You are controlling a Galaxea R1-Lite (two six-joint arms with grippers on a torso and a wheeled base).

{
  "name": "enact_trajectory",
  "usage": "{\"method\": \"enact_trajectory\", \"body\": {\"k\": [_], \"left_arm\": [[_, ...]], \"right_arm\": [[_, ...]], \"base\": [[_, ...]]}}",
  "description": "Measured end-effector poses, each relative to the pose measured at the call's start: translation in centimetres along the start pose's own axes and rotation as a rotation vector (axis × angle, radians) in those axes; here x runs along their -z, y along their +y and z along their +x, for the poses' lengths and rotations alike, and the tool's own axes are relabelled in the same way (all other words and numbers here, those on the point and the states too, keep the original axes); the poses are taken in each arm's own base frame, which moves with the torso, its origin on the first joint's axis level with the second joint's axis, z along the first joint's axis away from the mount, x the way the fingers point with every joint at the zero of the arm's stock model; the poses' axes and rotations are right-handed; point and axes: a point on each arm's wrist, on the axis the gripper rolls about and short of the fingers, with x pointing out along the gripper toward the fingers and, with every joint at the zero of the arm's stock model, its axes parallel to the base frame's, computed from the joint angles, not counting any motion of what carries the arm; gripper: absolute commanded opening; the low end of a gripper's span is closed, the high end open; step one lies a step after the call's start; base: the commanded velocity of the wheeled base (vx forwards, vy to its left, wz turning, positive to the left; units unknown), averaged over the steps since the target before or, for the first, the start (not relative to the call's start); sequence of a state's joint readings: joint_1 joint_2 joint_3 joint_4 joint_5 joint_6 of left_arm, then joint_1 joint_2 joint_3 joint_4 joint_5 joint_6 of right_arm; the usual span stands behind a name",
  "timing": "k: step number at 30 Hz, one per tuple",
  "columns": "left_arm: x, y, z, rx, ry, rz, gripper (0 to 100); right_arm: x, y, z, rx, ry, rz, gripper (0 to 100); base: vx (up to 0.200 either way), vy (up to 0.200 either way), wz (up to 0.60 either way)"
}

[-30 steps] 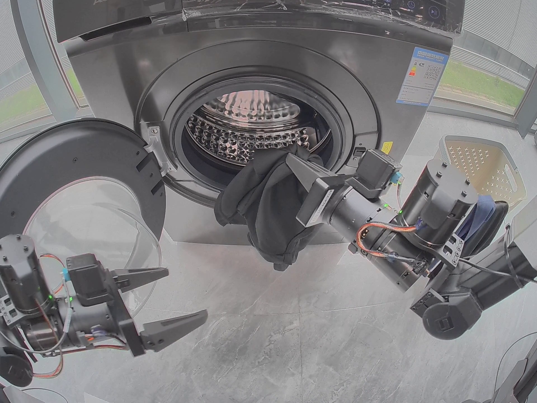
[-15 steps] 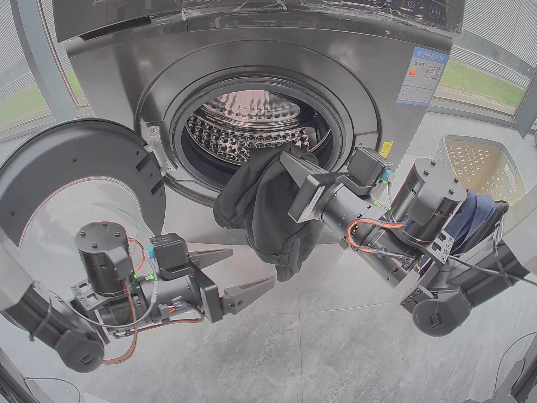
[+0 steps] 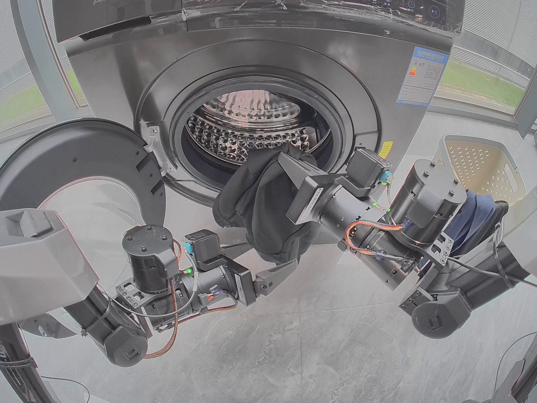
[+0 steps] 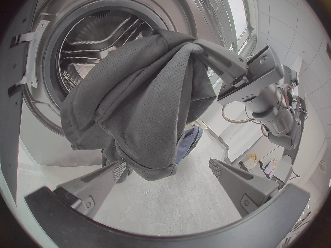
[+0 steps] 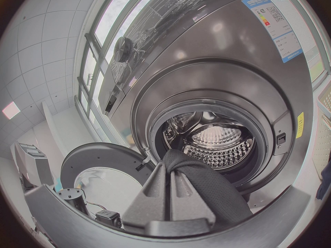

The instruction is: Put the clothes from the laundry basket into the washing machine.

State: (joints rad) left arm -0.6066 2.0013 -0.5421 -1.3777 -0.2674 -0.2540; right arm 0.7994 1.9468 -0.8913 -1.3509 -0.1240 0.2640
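Right gripper (image 3: 286, 162) clamped on the dark shirt (image 3: 268, 208) at the washer (image 3: 363, 85) mouth, tail hanging below it. Left gripper (image 3: 271, 261) spread apart under the tail. We'd scoop it up past the washer's rim.

Smooth grey stone-look tile floor (image 3: 313, 342) down low, with thin lines between the big tiles. Tall glass windows (image 3: 492, 40) at the back, on both sides. Green grass (image 3: 486, 85) outside the glass. Thick grey window post (image 3: 36, 51) standing up on the left. White square-tiled ceiling (image 5: 41, 42) off to the side, next to a row of windows. Small bright square light (image 5: 10, 110) among those white tiles.
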Motion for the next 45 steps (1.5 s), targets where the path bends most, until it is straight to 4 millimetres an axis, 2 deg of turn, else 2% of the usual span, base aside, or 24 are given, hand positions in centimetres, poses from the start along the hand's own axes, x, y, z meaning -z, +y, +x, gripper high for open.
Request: {"method": "enact_trajectory", "body": {"k": [7, 14, 15, 29, 41, 42, 45], "left_arm": [[-0.4, 0.3, 1.5, -0.03, -0.044, 0.001, 100], [-0.6, 0.3, 2.0, -0.035, -0.071, -0.002, 100], [-0.7, 0.3, 2.0, -0.042, -0.083, 0.0, 0], [-0.8, 0.2, 2.0, -0.052, -0.15, 0.015, 0], [-1.0, -1.6, 0.3, -0.008, -0.162, 0.027, 0], [-1.1, -1.7, 0.2, -0.005, -0.165, 0.028, 0], [-1.3, -1.9, 0.1, -0.006, -0.171, 0.029, 0]], "right_arm": [[0.0, 0.1, 0.0, -0.003, -0.005, 0.002, 0], [0.1, 0.1, 0.0, -0.002, -0.003, 0.002, 0], [0.1, 0.0, 0.0, -0.001, -0.003, 0.002, 0], [0.4, -0.1, -0.3, 0.002, 0.009, 0.001, 0], [1.5, -0.7, -1.2, 0.009, 0.027, -0.004, 0], [1.7, -0.7, -1.2, 0.011, 0.03, -0.005, 100], [1.9, -0.9, -1.3, 0.013, 0.037, -0.005, 100]], "base": [[0.0, 0.0, 0.0], [0.0, 0.0, 0.0], [0.0, 0.0, 0.0], [0.0, 0.0, 0.0], [0.0, 0.0, 0.0], [0.0, 0.0, 0.0], [0.0, 0.0, 0.0]]}}
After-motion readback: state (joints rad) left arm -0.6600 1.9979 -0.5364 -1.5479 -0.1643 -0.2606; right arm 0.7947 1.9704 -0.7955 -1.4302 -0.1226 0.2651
